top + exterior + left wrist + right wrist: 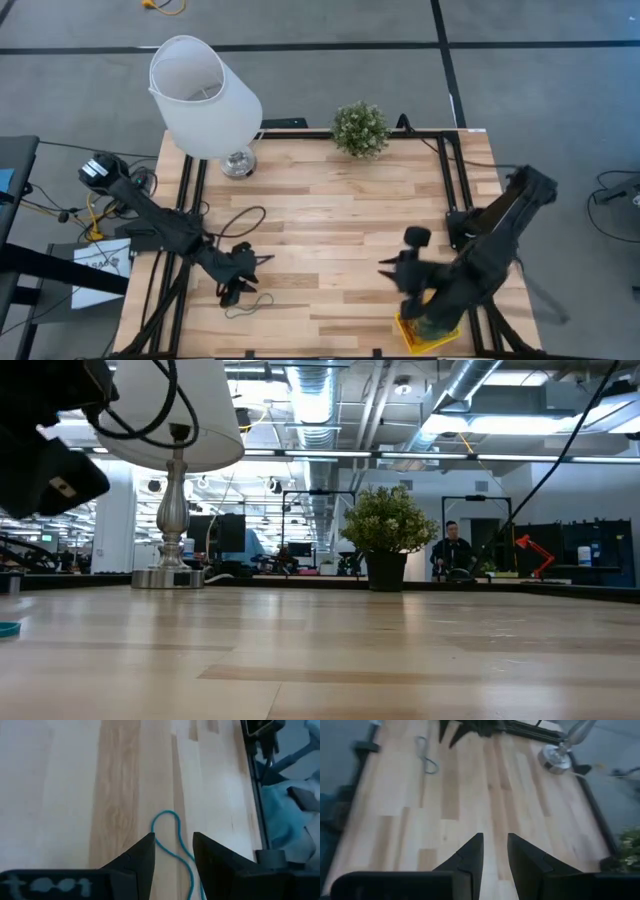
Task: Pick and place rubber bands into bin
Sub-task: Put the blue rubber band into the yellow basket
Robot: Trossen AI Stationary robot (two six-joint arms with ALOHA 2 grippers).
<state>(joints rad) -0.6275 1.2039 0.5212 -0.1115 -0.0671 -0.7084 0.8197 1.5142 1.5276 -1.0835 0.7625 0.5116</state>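
At seven o'clock on the surface [330, 230], the left gripper's [173, 851] jaws straddle a blue band [172, 835], open; closing early could pinch nothing. Right gripper [495, 851] part open over bare wood.

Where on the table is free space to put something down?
Bare wood lies between the left gripper and right gripper, and between the lamp and potted plant. Crowded: a rubber band by the left gripper; the yellow bin under the right arm.

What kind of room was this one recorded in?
Probably an open lab or workshop: bare ducts run along the ceiling, workstations and a person stand beyond the wooden table, and the floor is grey concrete.
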